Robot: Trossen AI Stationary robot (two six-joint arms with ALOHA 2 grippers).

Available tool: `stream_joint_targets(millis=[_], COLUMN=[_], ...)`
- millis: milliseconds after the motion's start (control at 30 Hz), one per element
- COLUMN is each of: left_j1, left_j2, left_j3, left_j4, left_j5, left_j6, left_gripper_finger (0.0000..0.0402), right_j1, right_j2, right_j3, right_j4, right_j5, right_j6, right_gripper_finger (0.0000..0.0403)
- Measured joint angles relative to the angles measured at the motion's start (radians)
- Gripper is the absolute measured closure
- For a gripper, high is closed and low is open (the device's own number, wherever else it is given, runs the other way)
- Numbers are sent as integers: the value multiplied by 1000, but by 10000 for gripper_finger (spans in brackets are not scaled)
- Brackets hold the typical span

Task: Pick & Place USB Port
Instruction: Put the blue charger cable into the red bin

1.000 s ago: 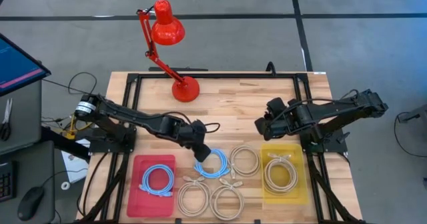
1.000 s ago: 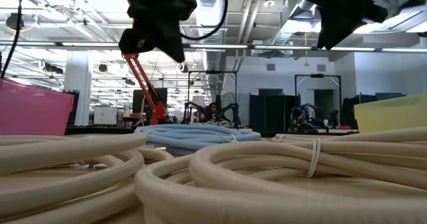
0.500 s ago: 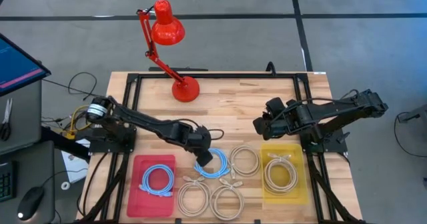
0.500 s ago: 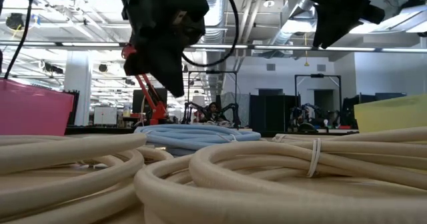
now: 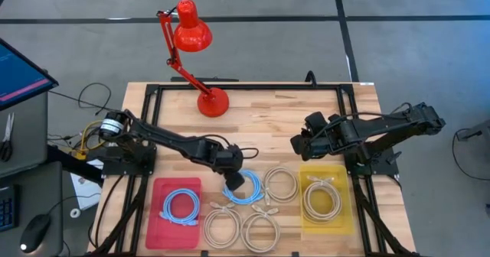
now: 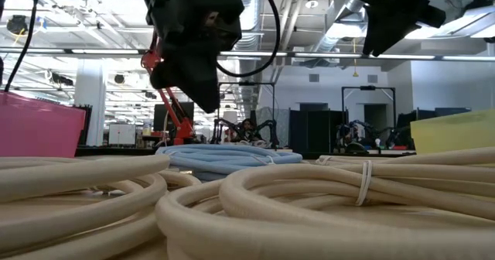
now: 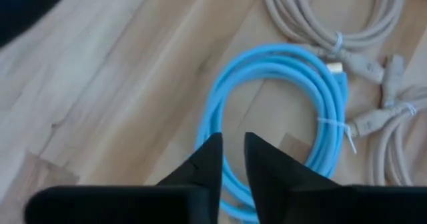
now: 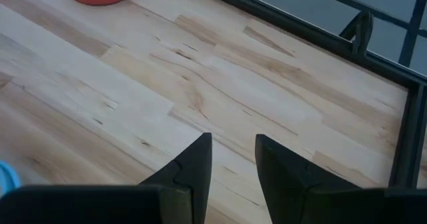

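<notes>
Here, at the lower left of the high view, a red tray (image 5: 177, 202) is holding one blue coil. Just right of it, the left gripper (image 5: 236, 179) is hanging over the loose blue cable (image 5: 246, 189), which is lying on the wooden table (image 5: 268, 119) at lower centre. In the left wrist view the fingertips (image 7: 212, 154) are standing only a narrow slit apart and gripping nothing, their tips overlapping the near arc of the blue cable (image 7: 280, 117), whose loop is stretching toward the upper right of that frame. Farther right, the right gripper (image 5: 295, 144) is waiting above bare wood, narrowly parted and empty, beside the yellow tray (image 5: 348, 203). The left arm is judged the nearer one, with a short descent onto the coil remaining.
</notes>
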Motion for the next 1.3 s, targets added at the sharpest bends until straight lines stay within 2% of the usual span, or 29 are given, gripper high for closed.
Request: stream_joint_targets(millis=[333, 567, 800, 1067, 1167, 1300], left_j1=[22, 19, 18, 18, 18, 18], left_j2=[0, 58, 158, 212, 213, 203], left_j3=[0, 0, 0, 4, 3, -1], left_j4=[28, 41, 49, 58, 56, 57], left_j5=[-43, -34, 48, 48, 31, 7], left_j6=[0, 0, 1, 1, 0, 1], left_gripper_finger=[235, 213, 222, 237, 264, 330], right_j1=[0, 1, 1, 1, 1, 1], right_j2=[0, 0, 0, 0, 0, 0], right_j3=[0, 0, 0, 0, 0, 0], right_j4=[0, 0, 0, 0, 0, -1], right_j5=[0, 0, 0, 0, 0, 0], right_j6=[0, -2, -2, -2, -2, -2], right_gripper_finger=[295, 295, 295, 295, 295, 295])
